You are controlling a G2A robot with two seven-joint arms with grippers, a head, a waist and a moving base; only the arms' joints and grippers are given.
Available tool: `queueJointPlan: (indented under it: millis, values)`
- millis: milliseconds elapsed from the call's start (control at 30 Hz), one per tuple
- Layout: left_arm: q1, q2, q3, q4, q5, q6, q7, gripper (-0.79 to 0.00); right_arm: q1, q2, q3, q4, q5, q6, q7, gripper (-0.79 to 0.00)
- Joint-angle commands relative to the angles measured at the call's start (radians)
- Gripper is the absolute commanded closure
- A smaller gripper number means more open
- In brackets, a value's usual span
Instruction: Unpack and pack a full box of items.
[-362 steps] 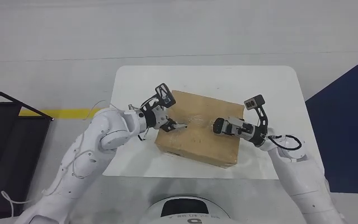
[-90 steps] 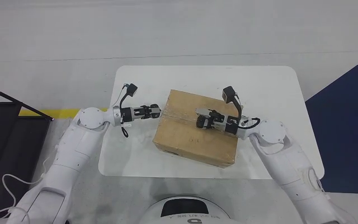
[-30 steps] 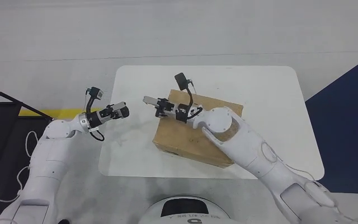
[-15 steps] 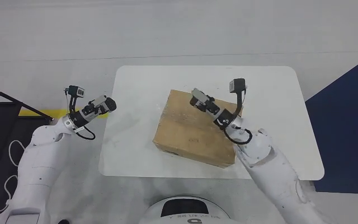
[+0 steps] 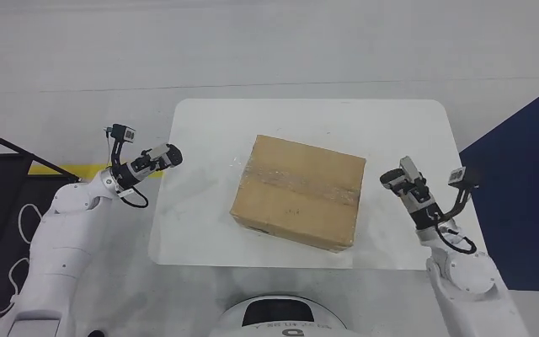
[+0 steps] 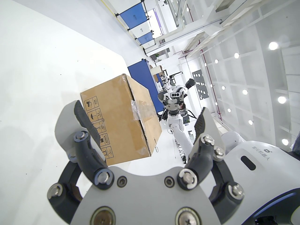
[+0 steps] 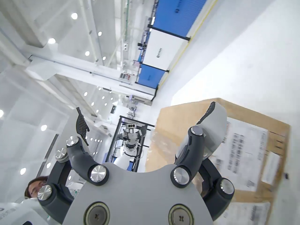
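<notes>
A closed brown cardboard box (image 5: 298, 191) sits near the middle of the white table (image 5: 210, 126), with clear tape along its top seam. In the left wrist view the box (image 6: 121, 115) stands ahead with printed symbols on its side. The right wrist view shows the box (image 7: 243, 146) with white labels. My left gripper (image 5: 171, 155) hangs open at the table's left edge, apart from the box, its fingers (image 6: 82, 120) spread and empty. My right gripper (image 5: 397, 177) stands open just right of the box, empty, its fingers (image 7: 212, 118) wide apart.
A dark rack (image 5: 21, 185) stands on the floor left of the table, beside a yellow floor line (image 5: 84, 170). A blue panel (image 5: 505, 194) stands at the right. Bare table surface lies around the box on all sides.
My right arm has swung away from over the box's top to its right side. The left arm has stayed near the table's left edge. The box has not moved.
</notes>
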Motion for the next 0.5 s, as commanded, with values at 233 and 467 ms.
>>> queueJointPlan:
  millis: [233,467]
  values:
    - [0.0,0.0,0.0,0.0,0.0,0.0,0.0,-0.785,0.265,-0.006,-0.184,0.13,-0.03,0.177,0.124,-0.785]
    - [0.0,0.0,0.0,0.0,0.0,0.0,0.0,-0.785,0.387,-0.018,-0.271,0.155,-0.032,0.172,0.13,-0.785]
